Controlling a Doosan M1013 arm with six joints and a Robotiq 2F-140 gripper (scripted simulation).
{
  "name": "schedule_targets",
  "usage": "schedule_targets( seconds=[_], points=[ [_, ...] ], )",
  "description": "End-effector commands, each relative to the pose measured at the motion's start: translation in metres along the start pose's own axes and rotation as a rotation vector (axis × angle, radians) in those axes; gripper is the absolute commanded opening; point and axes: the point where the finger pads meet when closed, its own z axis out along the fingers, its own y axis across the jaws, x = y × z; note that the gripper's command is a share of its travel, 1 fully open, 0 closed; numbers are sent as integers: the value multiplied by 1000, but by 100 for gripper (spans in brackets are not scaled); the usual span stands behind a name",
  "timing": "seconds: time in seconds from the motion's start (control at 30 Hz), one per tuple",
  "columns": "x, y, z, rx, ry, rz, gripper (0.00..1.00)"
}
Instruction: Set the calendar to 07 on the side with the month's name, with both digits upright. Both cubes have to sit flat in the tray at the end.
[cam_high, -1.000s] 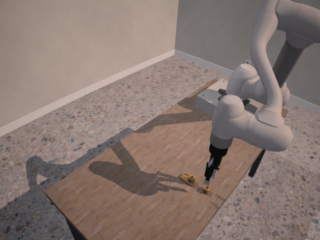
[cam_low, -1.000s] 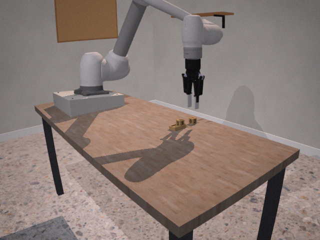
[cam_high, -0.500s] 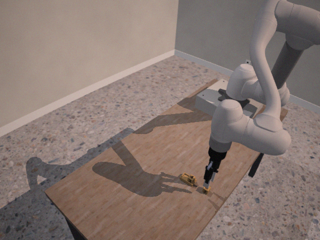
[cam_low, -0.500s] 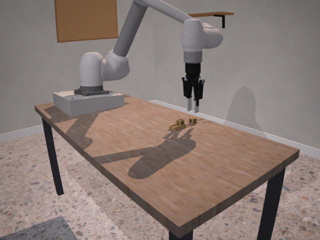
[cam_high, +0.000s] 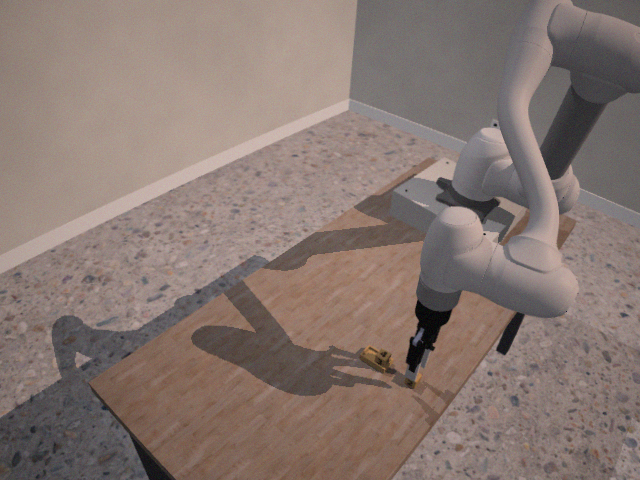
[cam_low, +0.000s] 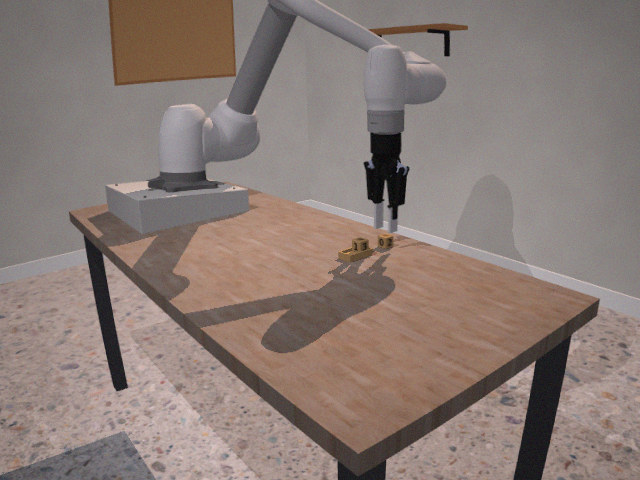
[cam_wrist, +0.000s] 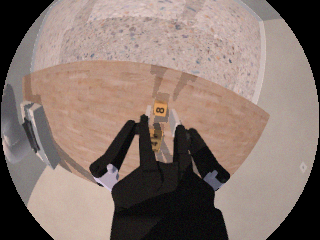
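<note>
A small yellow tray (cam_low: 354, 253) lies on the wooden table, with one digit cube (cam_low: 360, 244) sitting in its right end. The second digit cube (cam_low: 385, 239) stands loose on the table just right of the tray and shows an 8 on its near face. My gripper (cam_low: 385, 223) points straight down and hovers a little above this loose cube, its fingers slightly apart with nothing between them. In the top view the gripper (cam_high: 413, 373) is over the loose cube (cam_high: 412, 382), right of the tray (cam_high: 373, 358). In the wrist view a yellow cube (cam_wrist: 159, 110) shows just beyond the fingertips.
The robot's grey base block (cam_low: 175, 204) stands at the far left end of the table. The long table edge (cam_high: 454, 392) runs close to the right of the loose cube. A shelf (cam_low: 418, 28) and a board (cam_low: 172, 38) hang on the wall.
</note>
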Motion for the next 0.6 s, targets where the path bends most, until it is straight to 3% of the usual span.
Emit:
schedule_targets(
  seconds=[0.0, 0.57],
  points=[
    [0, 0, 2, 0, 0, 0, 35],
    [0, 0, 6, 0, 0, 0, 35]
  ],
)
